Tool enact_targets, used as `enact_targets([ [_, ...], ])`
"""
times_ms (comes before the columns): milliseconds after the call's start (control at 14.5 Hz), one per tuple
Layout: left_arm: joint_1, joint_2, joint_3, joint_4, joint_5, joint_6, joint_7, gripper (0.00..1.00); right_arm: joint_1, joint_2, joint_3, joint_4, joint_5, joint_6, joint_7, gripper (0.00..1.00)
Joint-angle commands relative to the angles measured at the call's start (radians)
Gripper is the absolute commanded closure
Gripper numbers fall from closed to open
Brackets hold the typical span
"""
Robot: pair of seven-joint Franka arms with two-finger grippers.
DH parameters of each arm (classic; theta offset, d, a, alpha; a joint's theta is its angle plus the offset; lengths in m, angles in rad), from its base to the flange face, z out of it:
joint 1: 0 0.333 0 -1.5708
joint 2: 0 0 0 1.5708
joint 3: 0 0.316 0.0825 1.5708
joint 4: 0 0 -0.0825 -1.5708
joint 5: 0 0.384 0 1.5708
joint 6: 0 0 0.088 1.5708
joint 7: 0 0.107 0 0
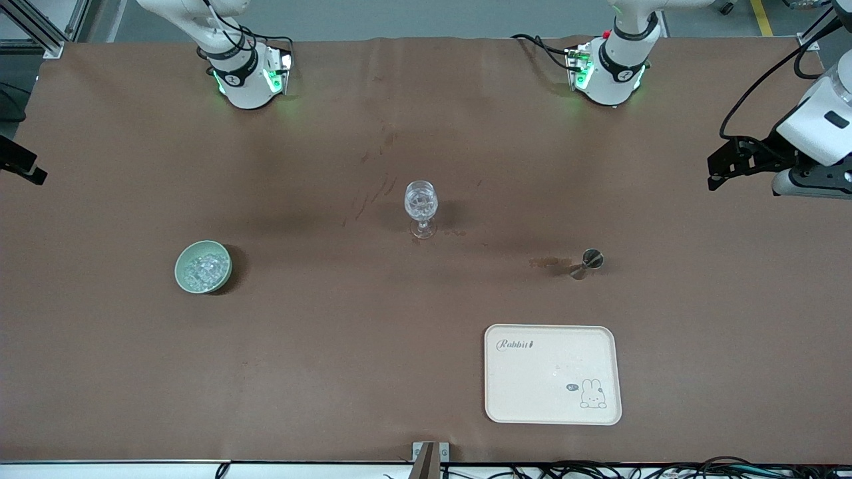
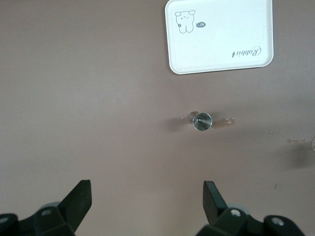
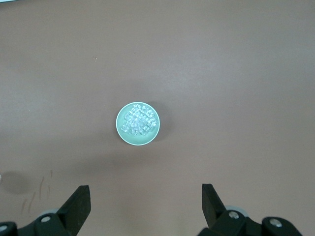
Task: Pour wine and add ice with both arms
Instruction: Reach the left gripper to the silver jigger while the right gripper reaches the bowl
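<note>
The ice [image 1: 205, 267] is a heap of small clear cubes in a pale green bowl [image 1: 182, 278] toward the right arm's end of the table. The right wrist view shows the ice [image 3: 139, 122] in its bowl [image 3: 121, 132] from high above. My right gripper [image 3: 146, 192] is open and empty; only a black part of it [image 1: 26, 169] shows in the front view. A clear stemmed glass [image 1: 421, 203] stands mid-table with glittering clear contents. A small metal jigger [image 1: 591, 259] stands toward the left arm's end. My left gripper [image 2: 146, 189] is open and empty, high over the table [image 1: 722, 166].
A cream tray [image 1: 552, 399] with a rabbit print lies nearer the front camera than the jigger, which also shows in the left wrist view [image 2: 202, 121] with the tray [image 2: 219, 54]. A wet stain [image 1: 549, 262] lies beside the jigger. Brown cloth [image 1: 346, 359] covers the table.
</note>
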Motion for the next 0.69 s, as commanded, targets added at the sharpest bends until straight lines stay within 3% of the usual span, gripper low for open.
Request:
enact_targets([
  [0, 0.0, -0.002, -0.004, 0.016, 0.017, -0.008, -0.005, 0.0, -0.014, 0.004, 0.008, 0.013, 0.005, -0.013, -0.012, 0.0],
  [619, 0.017, 0.137, 0.0, 0.052, 0.017, 0.004, -0.008, 0.0, -0.014, 0.004, 0.008, 0.013, 0.005, -0.013, -0.012, 0.0],
])
